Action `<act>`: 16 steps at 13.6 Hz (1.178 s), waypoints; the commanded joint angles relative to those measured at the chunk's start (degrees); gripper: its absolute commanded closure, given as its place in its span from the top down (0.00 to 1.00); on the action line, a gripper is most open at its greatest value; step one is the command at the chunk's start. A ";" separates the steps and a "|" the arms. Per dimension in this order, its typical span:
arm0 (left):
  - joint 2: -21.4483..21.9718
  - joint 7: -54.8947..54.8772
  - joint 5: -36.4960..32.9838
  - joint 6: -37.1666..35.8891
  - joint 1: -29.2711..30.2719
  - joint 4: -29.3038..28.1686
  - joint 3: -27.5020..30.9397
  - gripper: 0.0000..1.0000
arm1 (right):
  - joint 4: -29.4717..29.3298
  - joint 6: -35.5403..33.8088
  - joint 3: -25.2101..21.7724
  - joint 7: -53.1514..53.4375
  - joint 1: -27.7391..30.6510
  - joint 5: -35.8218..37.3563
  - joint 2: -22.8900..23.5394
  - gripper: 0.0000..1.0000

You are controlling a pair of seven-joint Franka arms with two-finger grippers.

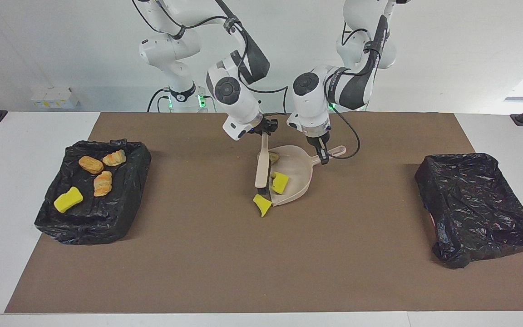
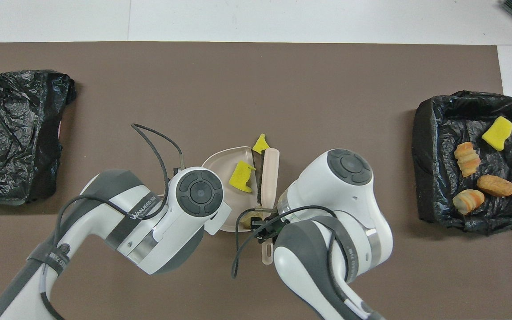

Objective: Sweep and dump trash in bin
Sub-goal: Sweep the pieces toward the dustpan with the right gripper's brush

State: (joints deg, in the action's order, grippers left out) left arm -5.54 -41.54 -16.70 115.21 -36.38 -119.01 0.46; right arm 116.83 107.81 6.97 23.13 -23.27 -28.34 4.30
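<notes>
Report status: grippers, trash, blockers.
Right gripper shut on beige brush; left gripper shut on beige dustpan. One yellow sponge chunk outside the pan's lip.

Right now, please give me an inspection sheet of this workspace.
Surface: brown mat on white table.
Trash: four pieces in bin at right arm's end; sponge and pastry in dustpan; one sponge piece at its lip, on mat.
Clutter: second bin, nothing seen inside.
Grippers: right gripper shut on brush; left gripper shut on dustpan handle.
Cables: loops at both wrists.
Surroundings: white wall.
</notes>
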 commanded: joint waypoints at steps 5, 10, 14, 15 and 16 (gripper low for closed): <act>1.68 2.76 0.17 2.21 -0.09 -2.37 0.24 0.00 | 1.03 -5.85 0.24 -4.49 2.80 9.22 -4.39 0.00; 1.33 6.73 2.36 2.03 1.14 -2.28 0.33 0.00 | 2.78 -10.59 0.15 -10.99 3.84 23.23 -5.53 0.00; 1.41 6.74 3.34 1.42 2.02 -2.37 0.24 0.00 | 8.75 -5.08 0.33 -10.29 4.29 22.27 -5.80 0.00; 1.41 6.74 3.43 1.33 2.02 -2.37 0.24 0.00 | 9.11 -3.58 0.33 -10.29 3.77 22.27 -5.36 0.00; 1.50 6.82 3.43 1.24 2.11 -2.37 0.33 0.00 | 9.12 -2.44 0.33 -10.38 2.98 22.27 -4.75 0.00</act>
State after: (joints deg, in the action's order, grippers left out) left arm -5.42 -35.64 -13.81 115.52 -34.81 -119.73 0.83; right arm 124.11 102.76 7.03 14.22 -19.54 -6.53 0.44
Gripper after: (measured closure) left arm 0.674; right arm 0.731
